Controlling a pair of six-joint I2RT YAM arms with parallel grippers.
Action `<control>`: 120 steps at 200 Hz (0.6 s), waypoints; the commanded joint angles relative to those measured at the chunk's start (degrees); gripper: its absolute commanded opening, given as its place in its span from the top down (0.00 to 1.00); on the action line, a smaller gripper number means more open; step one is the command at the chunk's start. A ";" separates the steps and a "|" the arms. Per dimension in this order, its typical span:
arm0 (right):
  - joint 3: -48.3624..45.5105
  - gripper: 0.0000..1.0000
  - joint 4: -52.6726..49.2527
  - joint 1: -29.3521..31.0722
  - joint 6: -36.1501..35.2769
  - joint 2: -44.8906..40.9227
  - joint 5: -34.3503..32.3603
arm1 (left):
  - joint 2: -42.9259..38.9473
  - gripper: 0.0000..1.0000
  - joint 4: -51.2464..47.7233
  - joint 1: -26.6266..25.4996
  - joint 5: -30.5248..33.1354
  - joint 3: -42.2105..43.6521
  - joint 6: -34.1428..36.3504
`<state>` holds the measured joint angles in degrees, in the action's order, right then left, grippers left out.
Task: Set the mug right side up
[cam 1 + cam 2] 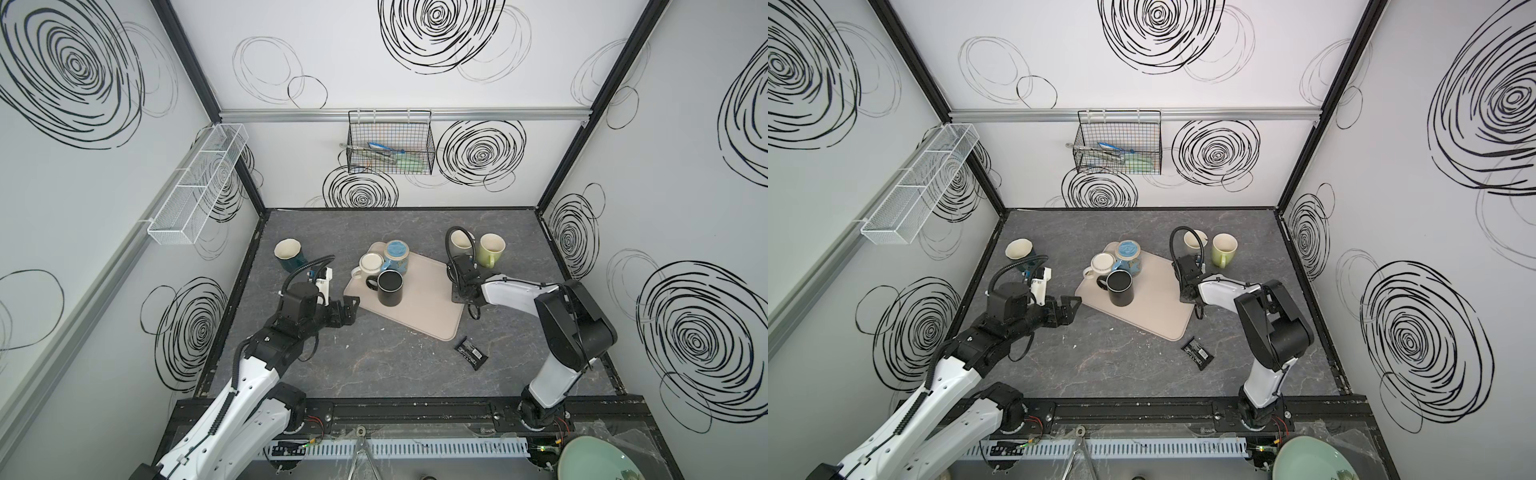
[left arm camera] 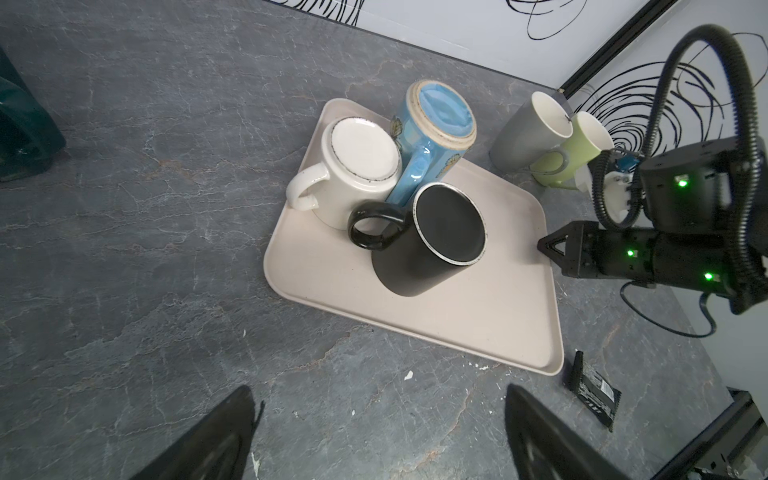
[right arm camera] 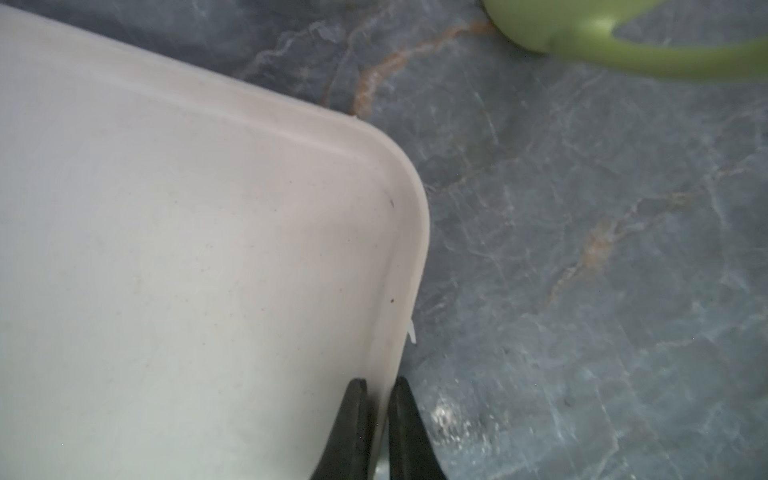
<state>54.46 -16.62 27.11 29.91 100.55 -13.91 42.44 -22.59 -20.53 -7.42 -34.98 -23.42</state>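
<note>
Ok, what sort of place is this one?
Probably a lab robot cell mocked up as a kitchen counter: swirl-patterned enclosure walls, stone-look countertop, mugs on a beige tray, wire basket of utensils.

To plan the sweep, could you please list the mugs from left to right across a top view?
Dark teal mug, white mug, blue mug, grey mug, green mug. Black mug overlaps, omitted.

In both top views the tray [image 1: 424, 305] is seen from high overhead; by the left wrist camera it is viewed whole, obliquely; by the right, only its corner, close.
</note>
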 commanded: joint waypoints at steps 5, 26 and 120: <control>3.60 0.92 -2.29 3.44 -6.52 2.79 -1.54 | 0.35 0.04 1.23 -0.32 0.59 0.20 -0.05; 6.31 0.92 -2.01 3.91 -7.88 5.12 -1.57 | 1.20 0.04 1.14 -0.34 0.56 0.09 -0.02; 10.16 0.76 1.58 4.26 -11.02 2.58 0.66 | 7.33 0.04 0.33 -0.23 -0.92 -1.96 0.98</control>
<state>65.78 -16.58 30.04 22.15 108.53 -15.55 47.68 -22.59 -20.58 -7.55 -35.03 -23.38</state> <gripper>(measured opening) 0.156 0.959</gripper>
